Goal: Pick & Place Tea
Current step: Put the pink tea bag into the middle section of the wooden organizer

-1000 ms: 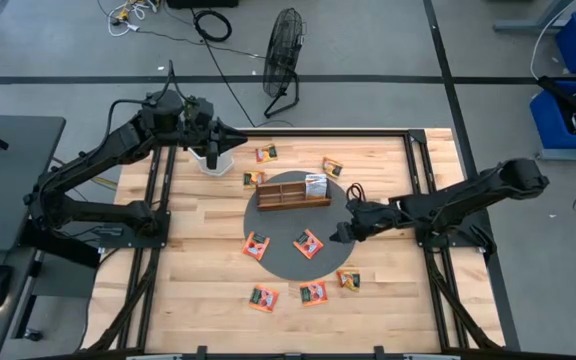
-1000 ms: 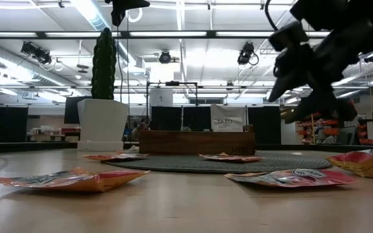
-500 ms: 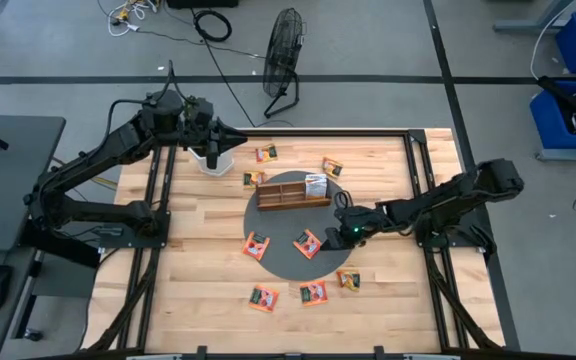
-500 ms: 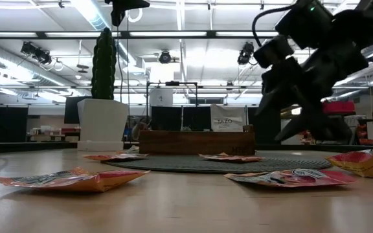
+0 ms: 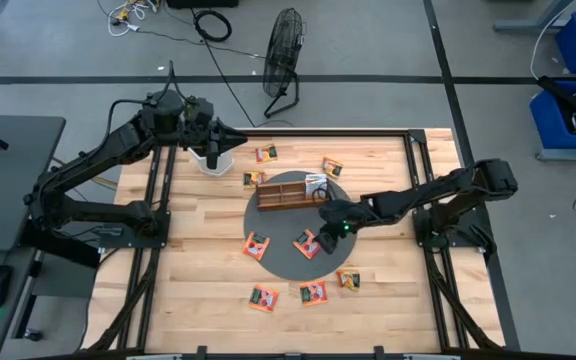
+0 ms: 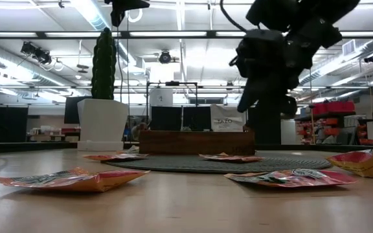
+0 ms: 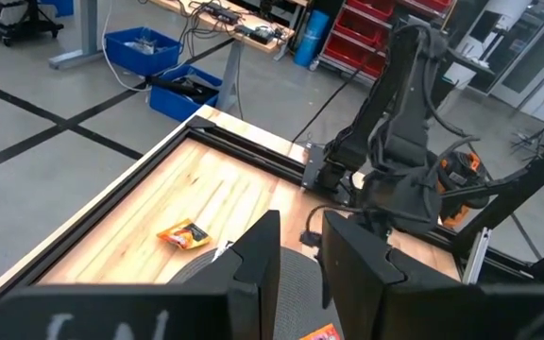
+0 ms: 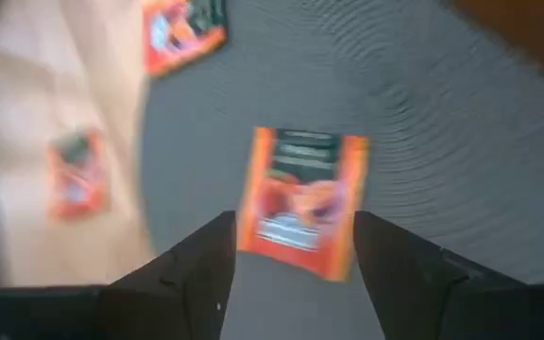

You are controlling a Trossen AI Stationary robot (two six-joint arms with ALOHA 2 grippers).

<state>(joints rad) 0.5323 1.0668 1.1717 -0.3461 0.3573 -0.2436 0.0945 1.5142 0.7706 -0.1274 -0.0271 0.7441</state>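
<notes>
Tea sachet [image 8: 300,201] (orange-red) lies between spread right gripper [image 8: 291,260] fingers.

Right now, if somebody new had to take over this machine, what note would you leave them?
Right gripper: open, empty, poised above an orange sachet on the grey mat.
Left gripper: parked at the table's far left corner, holding nothing visible.
Done: several white sachets stand in the wooden tray.
Left: about nine orange sachets lie loose, two on the mat, the rest on the bare table. Likely next: lower and grip the one below.
</notes>
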